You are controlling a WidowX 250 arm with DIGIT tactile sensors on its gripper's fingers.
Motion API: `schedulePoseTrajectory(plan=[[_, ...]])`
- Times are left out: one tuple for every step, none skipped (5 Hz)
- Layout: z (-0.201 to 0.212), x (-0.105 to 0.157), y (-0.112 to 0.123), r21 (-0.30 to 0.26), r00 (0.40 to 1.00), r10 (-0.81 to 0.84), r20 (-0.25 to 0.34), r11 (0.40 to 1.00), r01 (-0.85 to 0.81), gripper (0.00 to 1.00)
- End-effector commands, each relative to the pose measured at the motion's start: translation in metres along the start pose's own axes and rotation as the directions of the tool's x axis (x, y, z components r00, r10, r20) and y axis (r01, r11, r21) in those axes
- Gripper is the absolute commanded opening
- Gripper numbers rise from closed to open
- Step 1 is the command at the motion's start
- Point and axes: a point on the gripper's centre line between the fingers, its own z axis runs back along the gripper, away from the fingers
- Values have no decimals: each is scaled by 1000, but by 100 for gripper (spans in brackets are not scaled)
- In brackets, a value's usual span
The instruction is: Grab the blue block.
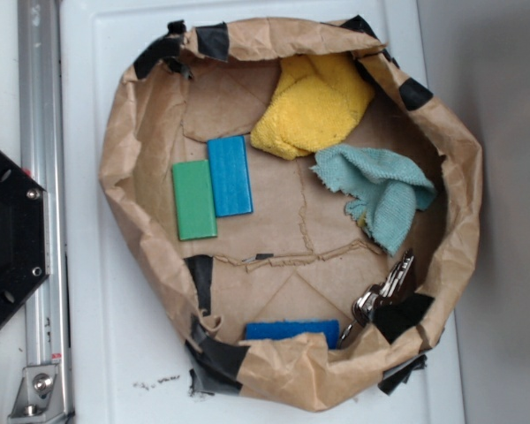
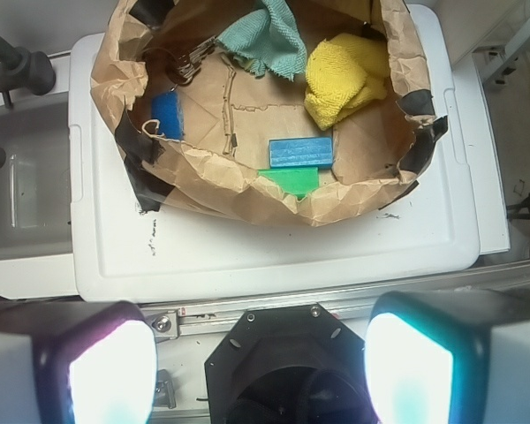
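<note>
- Nearest to the wrist camera, the gripper (image 2: 252, 375) fills the bottom edge of that view: its two pale, brightly lit fingers (image 2: 110, 371) stand wide apart with nothing between them and touching nothing. The jaws are fully spread and hold no object.
- Just below them sits the black hexagonal robot base (image 2: 283, 358), so the arm seems to hang high and drawn back over its own mount, well short of the work area; as a judgement, the approach has not begun.
- Beyond the base lies the white desk (image 2: 274, 252), a flat pale surface with a metal rail (image 1: 37, 177) along the base side.
- On the desk rests a brown paper bag (image 1: 464, 168), its walls rolled down and patched with black tape into a shallow bowl, probably to keep the loose items gathered in one spot.
- Inside, on the side toward the base, the green block (image 1: 194, 200) lies flat, and the blue block (image 1: 230, 175) lies flat right against it, long edges touching. That shared edge likely leaves only the free long side and the ends for the fingers.
- Farther in, a yellow cloth (image 1: 314, 104) and a teal cloth (image 1: 380, 190) sit crumpled, clear of the blue block.
- Against the bag wall at one end, a darker blue slab (image 1: 291, 329) and a bunch of keys (image 1: 384, 291) lie well apart from the target.
</note>
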Motion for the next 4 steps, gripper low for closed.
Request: schedulePoseTrajectory(plan=[[0, 0, 0, 0, 1000, 0, 0, 1000, 0, 100], [-28, 48, 17, 16, 977, 213, -3, 977, -213, 100], [-57, 93, 30, 110, 959, 282, -24, 954, -278, 100], [-98, 128, 41, 97, 872, 487, 54, 866, -490, 100]])
